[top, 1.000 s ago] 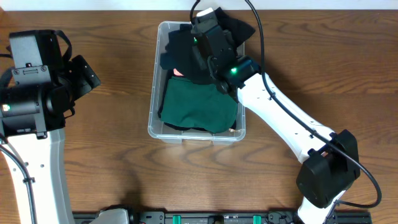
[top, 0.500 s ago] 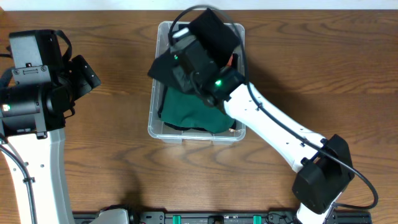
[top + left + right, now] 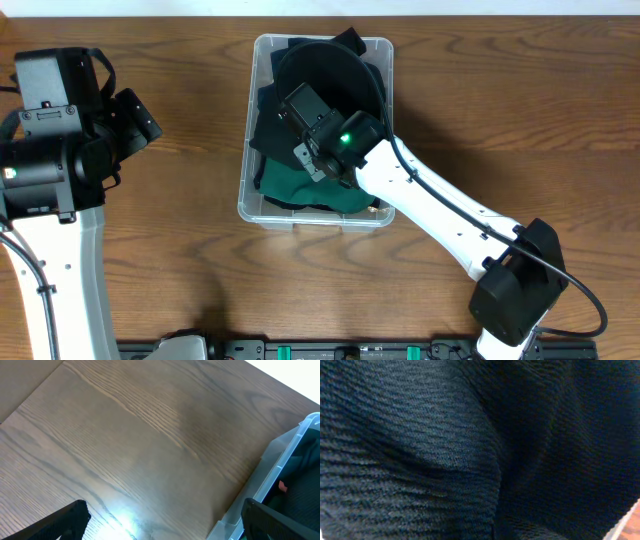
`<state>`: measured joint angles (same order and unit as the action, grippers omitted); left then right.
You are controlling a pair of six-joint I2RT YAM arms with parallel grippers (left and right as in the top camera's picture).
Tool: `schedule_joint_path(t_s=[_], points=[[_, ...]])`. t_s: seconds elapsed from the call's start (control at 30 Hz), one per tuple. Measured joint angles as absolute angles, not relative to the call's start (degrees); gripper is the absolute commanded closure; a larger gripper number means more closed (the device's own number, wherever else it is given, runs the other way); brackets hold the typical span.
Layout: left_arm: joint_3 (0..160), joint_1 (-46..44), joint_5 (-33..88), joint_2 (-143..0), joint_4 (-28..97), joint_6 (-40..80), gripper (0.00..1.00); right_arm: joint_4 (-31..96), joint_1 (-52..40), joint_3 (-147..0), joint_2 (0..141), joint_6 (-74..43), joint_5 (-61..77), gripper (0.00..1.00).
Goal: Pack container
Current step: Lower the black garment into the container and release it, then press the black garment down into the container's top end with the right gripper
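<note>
Black knitted fabric point(image 3: 470, 450) fills the whole right wrist view, very close to the lens, with soft folds, and no finger is visible there. The right gripper point(image 3: 303, 112) is lowered into the container point(image 3: 248, 130). Its jaws are together, but I cannot tell if some of the black fabric is caught between them. From overhead, this black fabric lies over the far half of the container, and one corner of it hangs over the far rim. A dark green cloth point(image 3: 300, 185) lies in the near half, partly under the right arm. The container is clear plastic and stands on the wooden table point(image 3: 500, 90), about in the middle between the two arms, its long side running away from the robot.

The left gripper point(image 3: 167, 519) is well apart from the container, on the left side of the table. Its jaws stand wide apart and nothing is between them. In the left wrist view only bare wood is below it, and the container's corner is at the right edge.
</note>
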<state>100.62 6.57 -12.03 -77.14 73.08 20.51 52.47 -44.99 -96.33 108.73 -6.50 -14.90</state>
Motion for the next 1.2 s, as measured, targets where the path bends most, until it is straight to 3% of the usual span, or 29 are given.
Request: schedule_joint_path(t_s=[0.2,0.27,0.37,0.4,0.53,0.67,0.73,0.83,1.0,1.1,1.2], points=[[100.6,6.6,-12.0,-77.1,73.1,20.5,0.02,53.9,-45.3,-96.4,108.7,-1.3,-18.6,0.87],[100.6,6.6,-12.0,-77.1,73.1,20.5,0.02,54.6,-45.4,-96.4,108.6,0.2,-21.1,0.71],[100.6,6.6,-12.0,-77.1,73.1,20.5,0.02,55.0,-45.3,-96.4,107.5,3.7,-23.6,0.29],[100.6,6.5,-12.0,-77.1,73.1,20.5,0.02,55.0,-45.3,-96.4,106.9,4.9,-24.3,0.19],[100.6,6.6,-12.1,-77.1,73.1,20.5,0.02,54.3,-45.3,-96.4,103.0,9.3,-25.7,0.15],[100.6,6.6,-12.0,-77.1,73.1,20.5,0.02,51.0,-45.1,-96.4,97.8,11.3,-26.2,0.25],[100.6,6.6,-12.0,-77.1,73.1,20.5,0.02,48.1,-44.4,-96.5,95.6,11.2,-25.2,0.45],[100.6,6.6,-12.0,-77.1,73.1,20.5,0.02,43.5,-42.3,-96.7,93.7,10.2,-21.6,0.65],[100.6,6.5,-12.0,-77.1,73.1,20.5,0.02,38.3,-38.2,-96.9,95.6,7.0,-12.0,0.89],[100.6,6.6,-12.0,-77.1,73.1,20.5,0.02,36.5,-37.0,-97.1,100.2,5.7,-8.7,0.98],[100.6,6.5,-12.0,-77.1,73.1,20.5,0.02,36.9,-36.8,-97.1,106.0,5.0,-6.0,0.99]])
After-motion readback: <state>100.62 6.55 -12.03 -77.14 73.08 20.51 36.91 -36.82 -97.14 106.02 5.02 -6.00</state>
